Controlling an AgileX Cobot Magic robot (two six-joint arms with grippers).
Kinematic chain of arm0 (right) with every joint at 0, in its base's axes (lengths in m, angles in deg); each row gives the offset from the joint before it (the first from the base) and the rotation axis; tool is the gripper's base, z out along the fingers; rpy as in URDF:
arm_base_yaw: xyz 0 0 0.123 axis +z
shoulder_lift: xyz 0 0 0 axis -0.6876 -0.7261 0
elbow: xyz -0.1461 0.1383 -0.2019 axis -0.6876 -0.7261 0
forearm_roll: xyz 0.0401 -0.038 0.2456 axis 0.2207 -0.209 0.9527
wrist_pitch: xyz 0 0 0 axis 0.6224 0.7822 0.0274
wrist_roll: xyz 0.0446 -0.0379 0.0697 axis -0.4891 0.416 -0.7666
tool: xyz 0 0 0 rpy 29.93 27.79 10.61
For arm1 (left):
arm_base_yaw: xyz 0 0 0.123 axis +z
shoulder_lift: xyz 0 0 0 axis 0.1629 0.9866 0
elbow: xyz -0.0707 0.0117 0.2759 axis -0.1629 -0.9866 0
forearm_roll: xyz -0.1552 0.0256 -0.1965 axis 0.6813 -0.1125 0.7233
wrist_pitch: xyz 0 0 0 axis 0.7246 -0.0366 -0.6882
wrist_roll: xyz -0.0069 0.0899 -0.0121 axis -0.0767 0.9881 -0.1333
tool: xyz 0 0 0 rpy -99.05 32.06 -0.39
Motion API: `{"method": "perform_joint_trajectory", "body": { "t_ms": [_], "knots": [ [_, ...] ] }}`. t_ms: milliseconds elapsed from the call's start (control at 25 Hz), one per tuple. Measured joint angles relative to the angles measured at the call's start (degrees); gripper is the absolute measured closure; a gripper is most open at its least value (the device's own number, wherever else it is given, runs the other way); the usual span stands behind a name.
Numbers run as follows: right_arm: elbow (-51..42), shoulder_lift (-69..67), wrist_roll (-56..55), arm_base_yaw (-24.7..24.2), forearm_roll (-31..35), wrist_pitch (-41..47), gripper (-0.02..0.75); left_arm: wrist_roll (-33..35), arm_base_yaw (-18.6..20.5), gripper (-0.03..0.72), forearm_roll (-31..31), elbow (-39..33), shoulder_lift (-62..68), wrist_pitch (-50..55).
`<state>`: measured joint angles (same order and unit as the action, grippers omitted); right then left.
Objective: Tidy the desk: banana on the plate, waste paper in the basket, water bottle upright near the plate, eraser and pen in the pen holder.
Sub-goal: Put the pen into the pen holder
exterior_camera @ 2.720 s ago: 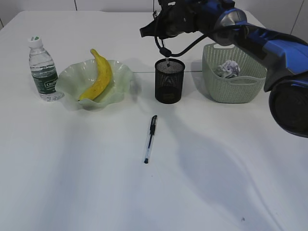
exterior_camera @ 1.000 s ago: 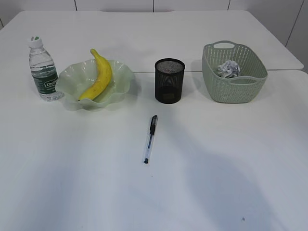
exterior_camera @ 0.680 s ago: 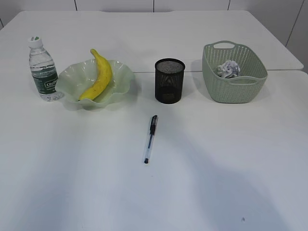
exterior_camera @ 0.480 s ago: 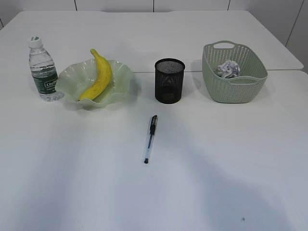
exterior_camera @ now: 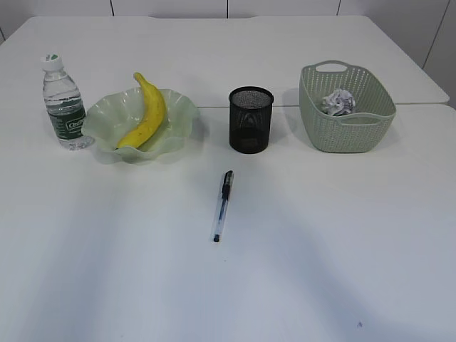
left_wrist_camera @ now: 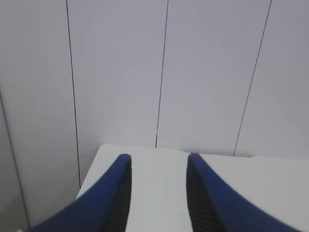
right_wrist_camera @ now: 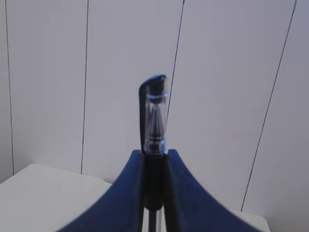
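Right arm's gone from above the holder (exterior_camera: 251, 120) and out of the wide shot. The right gripper (right_wrist_camera: 154, 159) is pinching a pen (right_wrist_camera: 153, 116) near its cap, and the left gripper (left_wrist_camera: 158, 164) is spread, empty. There's another pen (exterior_camera: 222, 205) lying just in front of the holder, so I'd centre the held one upright over the holder's mouth and let go low.

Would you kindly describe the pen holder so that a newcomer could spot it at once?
On the white desk, look along the back row between the wavy green plate and the woven basket. The pen holder stands there: the only black mesh cylinder.
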<state>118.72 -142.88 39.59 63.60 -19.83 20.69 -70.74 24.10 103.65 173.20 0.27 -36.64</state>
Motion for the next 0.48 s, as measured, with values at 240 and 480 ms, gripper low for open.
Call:
{"method": "perform_joint_trajectory", "body": {
  "t_ms": [240, 480],
  "knots": [
    [-13.44, 7.67, 1.0, 0.0, 0.03, -5.2, 0.678, 0.0, 0.0, 0.428, 1.33, 0.0, 0.0, -0.25],
    [-29.87, 14.52, 1.0, 0.0, 0.03, -14.43, 0.678, 0.0, 0.0, 0.428, 1.97, 0.0, 0.0, -0.35]
  ]
}}
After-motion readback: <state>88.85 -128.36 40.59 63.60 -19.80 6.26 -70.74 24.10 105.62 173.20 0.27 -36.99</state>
